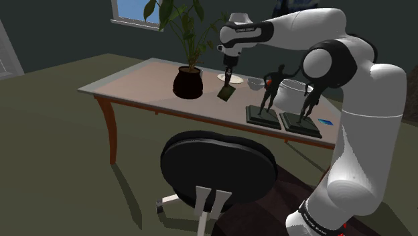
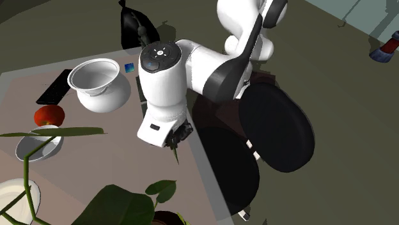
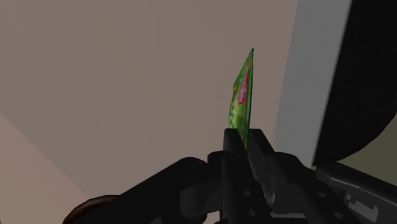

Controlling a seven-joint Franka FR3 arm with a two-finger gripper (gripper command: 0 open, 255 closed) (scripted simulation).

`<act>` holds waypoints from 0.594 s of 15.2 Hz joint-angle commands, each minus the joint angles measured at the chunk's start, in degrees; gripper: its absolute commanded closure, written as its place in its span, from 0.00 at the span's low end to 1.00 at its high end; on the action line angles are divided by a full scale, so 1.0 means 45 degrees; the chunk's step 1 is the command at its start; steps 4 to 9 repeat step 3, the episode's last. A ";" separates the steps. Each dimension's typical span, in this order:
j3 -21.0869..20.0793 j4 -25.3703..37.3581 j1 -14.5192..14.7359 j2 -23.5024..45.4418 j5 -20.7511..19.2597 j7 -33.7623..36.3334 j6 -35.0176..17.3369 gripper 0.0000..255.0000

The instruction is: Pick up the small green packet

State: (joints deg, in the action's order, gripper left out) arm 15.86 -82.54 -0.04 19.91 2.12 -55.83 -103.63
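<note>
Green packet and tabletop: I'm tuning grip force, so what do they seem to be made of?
Green packet: probably thin flexible film, printed green with a pink patch; seen edge-on it is a slim sheet clasped in the gripper. Tabletop: smooth, matte pinkish-tan with a pale rim; no grain shows, so wood or laminate, I cannot tell.

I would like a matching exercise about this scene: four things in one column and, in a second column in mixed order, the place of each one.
Things
1. green packet
2. black chair
3. white pot
4. black plant pot

Places
A. on the table, close by the two dark figurines
B. on the floor, beside the table
C. clasped between the fingers of the gripper
D. on the table, holding a leafy plant

Pairs: 1-C, 2-B, 3-A, 4-D
</note>
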 commanded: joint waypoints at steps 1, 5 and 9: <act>0.0003 0.0406 -0.0013 0.0019 0.0003 0.0000 0.0390 1.00; 0.0004 0.0432 -0.0014 0.0020 0.0003 -0.0001 0.0416 1.00; 0.0004 0.0432 -0.0014 0.0020 0.0003 -0.0001 0.0416 1.00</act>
